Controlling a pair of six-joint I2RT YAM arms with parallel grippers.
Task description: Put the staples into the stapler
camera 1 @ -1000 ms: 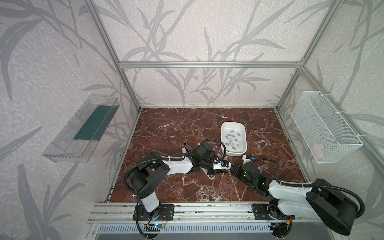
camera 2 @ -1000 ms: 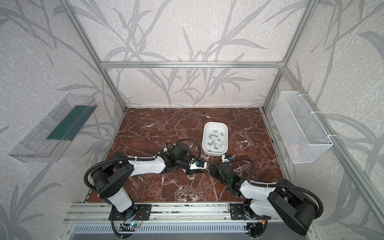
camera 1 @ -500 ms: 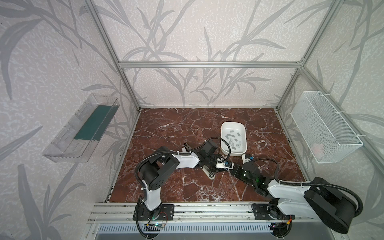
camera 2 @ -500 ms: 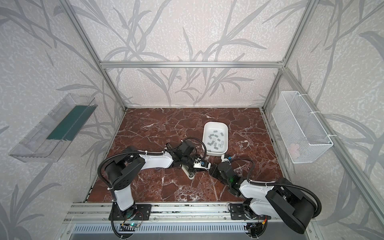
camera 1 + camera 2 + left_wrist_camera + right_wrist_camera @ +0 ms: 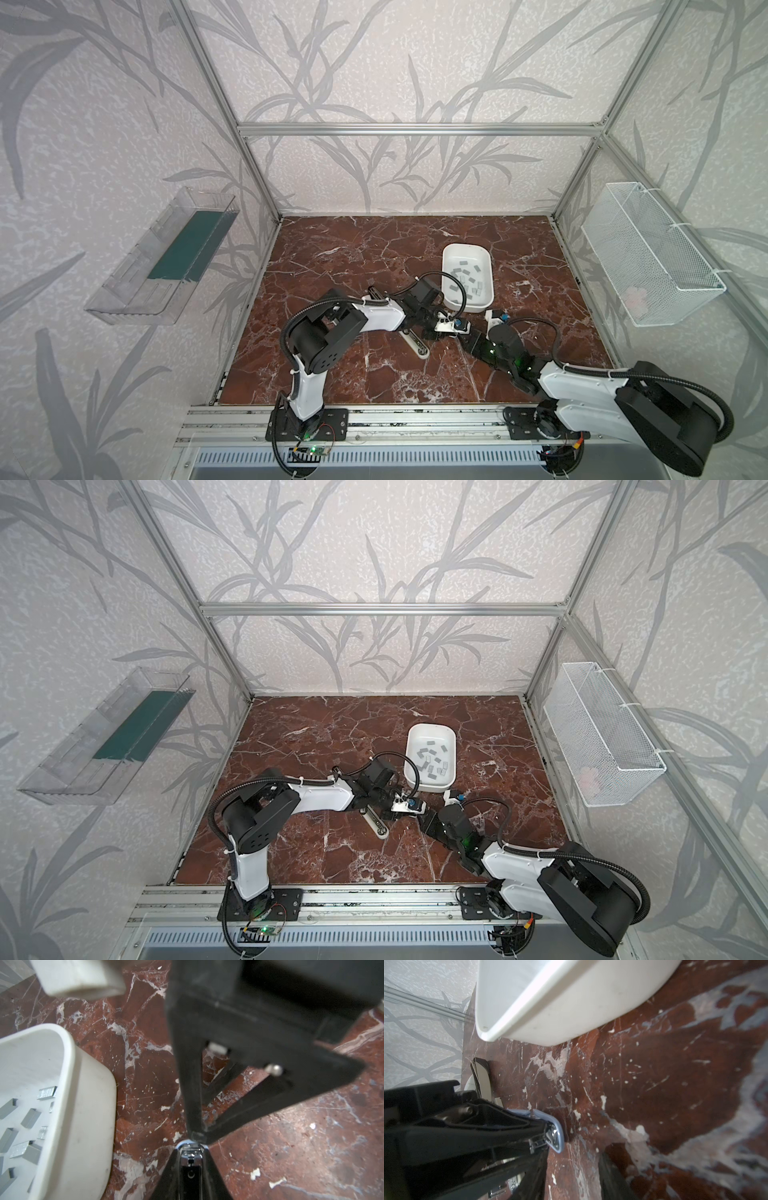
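Staples (image 5: 467, 282) are looking light, brittle, slippery; we are favouring their long sides. Left claw (image 5: 192, 1151) is clamping stapler (image 5: 552, 1136), right claw (image 5: 573, 1154) gaping.

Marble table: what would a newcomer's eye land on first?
The left gripper and right gripper meet nose to nose just in front of a white tray strewn with grey staples. The left one clamps a small blue-edged stapler.

I get soft, even light in both top views, edges bowed. Wrist views blur up close; the tray (image 5: 591, 1001) glares, staples (image 5: 46, 1093) glint.
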